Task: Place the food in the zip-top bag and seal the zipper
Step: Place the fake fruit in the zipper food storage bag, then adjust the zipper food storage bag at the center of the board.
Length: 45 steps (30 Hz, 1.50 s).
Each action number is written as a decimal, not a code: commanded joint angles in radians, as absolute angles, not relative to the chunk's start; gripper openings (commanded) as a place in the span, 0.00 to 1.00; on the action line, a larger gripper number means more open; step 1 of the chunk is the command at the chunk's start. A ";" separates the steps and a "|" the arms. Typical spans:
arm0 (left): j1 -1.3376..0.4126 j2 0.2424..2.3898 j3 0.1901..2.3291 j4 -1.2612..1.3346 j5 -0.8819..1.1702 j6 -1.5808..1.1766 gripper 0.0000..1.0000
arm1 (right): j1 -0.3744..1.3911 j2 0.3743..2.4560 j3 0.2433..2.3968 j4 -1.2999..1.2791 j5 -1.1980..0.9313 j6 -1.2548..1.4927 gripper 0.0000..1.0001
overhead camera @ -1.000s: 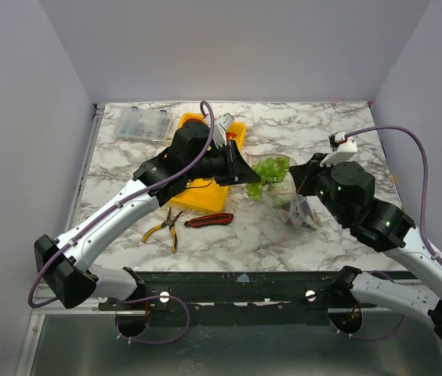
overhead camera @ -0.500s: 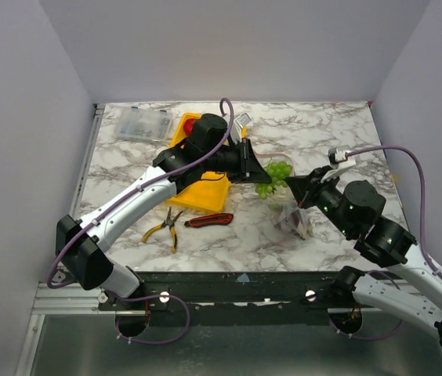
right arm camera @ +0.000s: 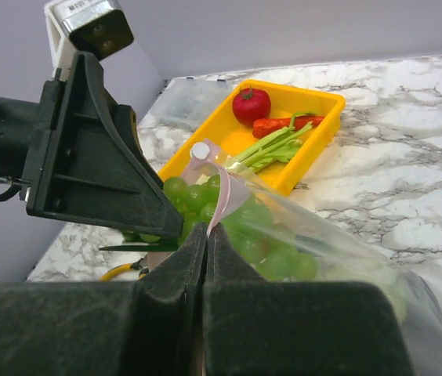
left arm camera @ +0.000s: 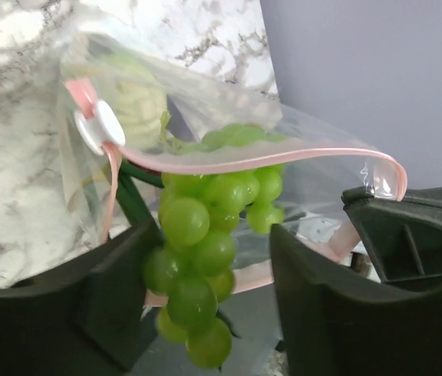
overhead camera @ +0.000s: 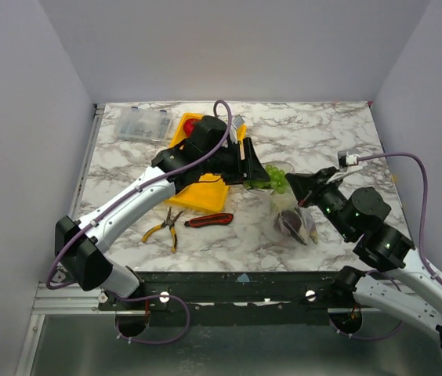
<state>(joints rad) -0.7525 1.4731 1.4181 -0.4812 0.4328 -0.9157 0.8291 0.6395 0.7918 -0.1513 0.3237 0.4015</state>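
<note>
The clear zip-top bag (overhead camera: 293, 213) hangs by its mouth, and my right gripper (right arm camera: 206, 232) is shut on its pink zipper (right arm camera: 222, 202). A purple eggplant (overhead camera: 289, 224) lies inside it, with pale cabbage (left arm camera: 139, 102) behind. The green grapes (left arm camera: 197, 258) hang at the bag's mouth between the fingers of my left gripper (left arm camera: 211, 258), which is open: they lean on the left finger and stand clear of the right one. Tomato (right arm camera: 251, 104), carrot (right arm camera: 284, 123) and leek (right arm camera: 272, 145) lie in the yellow tray (right arm camera: 319, 153).
Yellow-handled pliers (overhead camera: 166, 227) and a red-black utility knife (overhead camera: 209, 220) lie in front of the tray. A clear hard box (overhead camera: 143, 123) sits at the back left. The white zipper slider (left arm camera: 99, 127) sits at one end of the bag's mouth.
My left arm lowered the grapes a little at the bag's mouth, and its jaws have opened. My right arm held the bag's edge about where it was, still shut on it.
</note>
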 commanded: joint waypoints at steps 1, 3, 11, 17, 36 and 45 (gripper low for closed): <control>-0.750 1.392 1.467 -0.545 0.327 -0.828 0.68 | 0.831 0.616 0.831 -0.128 0.386 0.474 0.01; -0.751 1.353 1.482 -0.585 0.315 -0.786 0.70 | 0.831 0.611 0.832 -0.159 0.407 0.485 0.01; -0.737 1.183 1.387 -0.677 0.180 -0.647 0.59 | 0.831 0.578 0.817 -0.196 0.411 0.526 0.01; -0.635 1.186 1.269 -0.560 0.319 -0.697 0.37 | 0.832 0.588 0.832 -0.196 0.391 0.531 0.01; -0.674 1.418 1.308 -0.321 0.555 -0.805 0.33 | 0.831 0.589 0.834 -0.203 0.383 0.533 0.01; -0.674 1.442 1.388 -0.380 0.552 -0.778 0.00 | 0.831 0.607 0.867 -0.250 0.430 0.513 0.01</control>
<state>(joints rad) -0.6697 1.4475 1.3018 -0.3450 0.5327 -0.8009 0.8291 0.5995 0.8021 -0.2379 0.3813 0.5236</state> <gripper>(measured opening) 0.032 0.007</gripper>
